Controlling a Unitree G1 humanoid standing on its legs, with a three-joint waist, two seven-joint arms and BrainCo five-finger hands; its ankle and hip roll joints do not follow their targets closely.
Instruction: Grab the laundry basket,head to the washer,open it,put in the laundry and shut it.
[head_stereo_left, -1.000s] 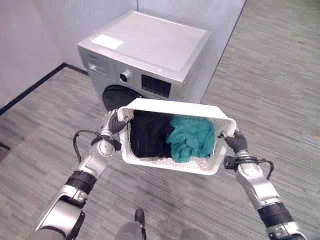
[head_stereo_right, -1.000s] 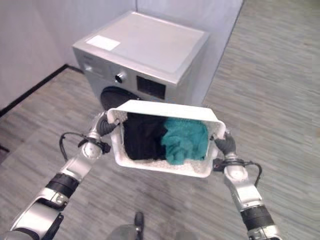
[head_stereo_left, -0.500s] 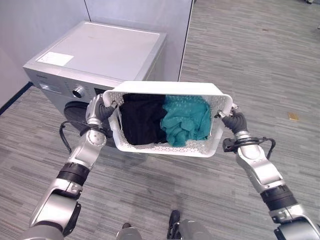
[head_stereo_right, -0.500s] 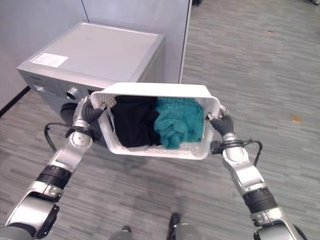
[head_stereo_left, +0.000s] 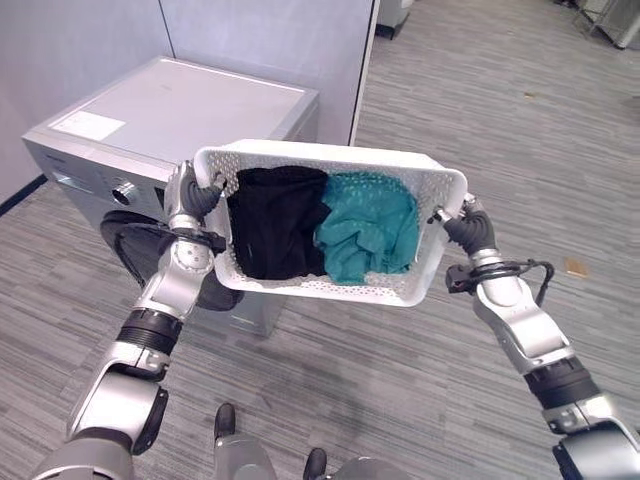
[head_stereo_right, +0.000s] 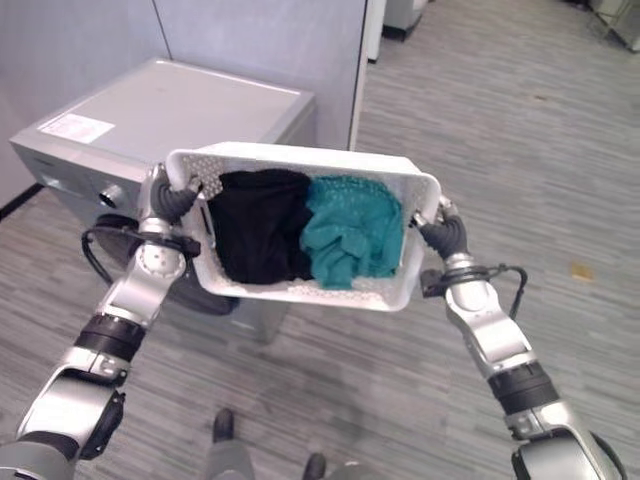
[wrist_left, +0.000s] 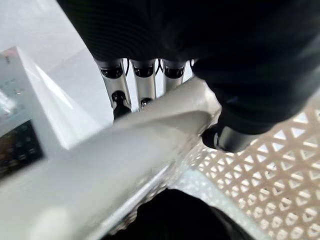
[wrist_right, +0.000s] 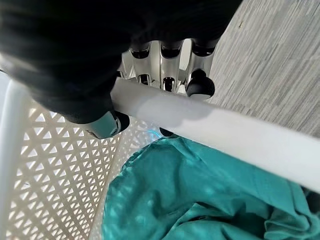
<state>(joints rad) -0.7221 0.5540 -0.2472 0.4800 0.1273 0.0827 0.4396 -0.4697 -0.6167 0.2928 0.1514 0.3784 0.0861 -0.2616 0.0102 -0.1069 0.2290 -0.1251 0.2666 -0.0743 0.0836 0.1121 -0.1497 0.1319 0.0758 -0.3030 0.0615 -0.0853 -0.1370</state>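
Note:
I hold a white perforated laundry basket in the air between both hands. My left hand is curled round the rim at its left end, my right hand round the rim at its right end. Inside lie a black garment on the left and a teal garment on the right. The silver front-loading washer stands behind and below the basket's left end, and its dark round door looks shut. In the wrist views the left hand's fingers and the right hand's fingers wrap over the white rim.
A pale partition wall rises behind the washer. Grey striped carpet stretches to the right and in front. A small brown scrap lies on the floor at the far right.
The camera has swung, so the washer now sits further left in the view. The basket has tilted, its right end now higher. Both hands keep their hold.

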